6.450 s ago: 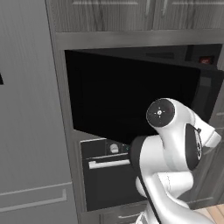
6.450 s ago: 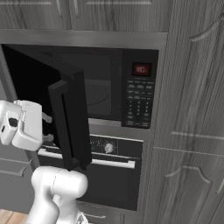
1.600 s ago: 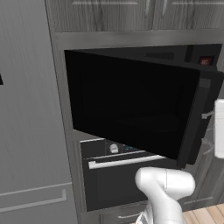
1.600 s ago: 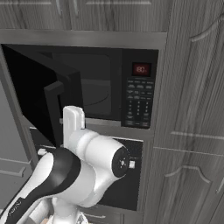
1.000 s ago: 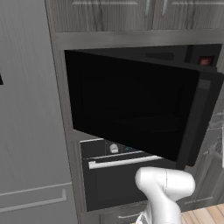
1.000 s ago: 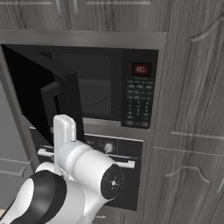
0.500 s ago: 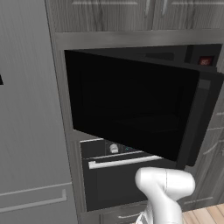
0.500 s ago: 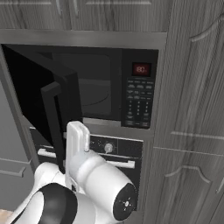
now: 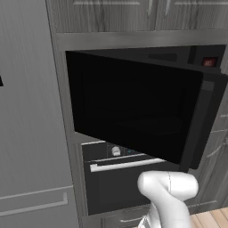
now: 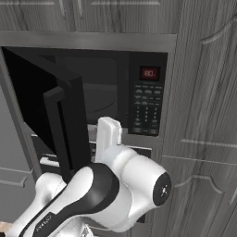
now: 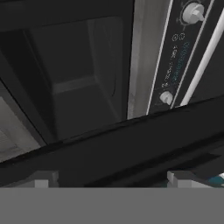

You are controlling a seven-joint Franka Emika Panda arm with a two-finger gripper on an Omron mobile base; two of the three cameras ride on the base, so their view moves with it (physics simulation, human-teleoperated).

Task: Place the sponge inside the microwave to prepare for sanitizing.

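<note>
Microwave [image 10: 99,99] door [image 9: 133,104] swung open, cavity exposed just ahead of the pincer [image 11: 111,177]. Pincer fingertips [image 11: 43,179] spread wide, nothing between them. Oven [image 9: 120,178] with knobs and silver bar handle off to one side of the pincer, in the hand view. Sponge not located; position cannot be told. Step in hand, by judgement: door-opening done, sponge fetch not yet begun. Next move likely calls for backing away from the door edge, finding the sponge, then closing gently on the soft block.
</note>
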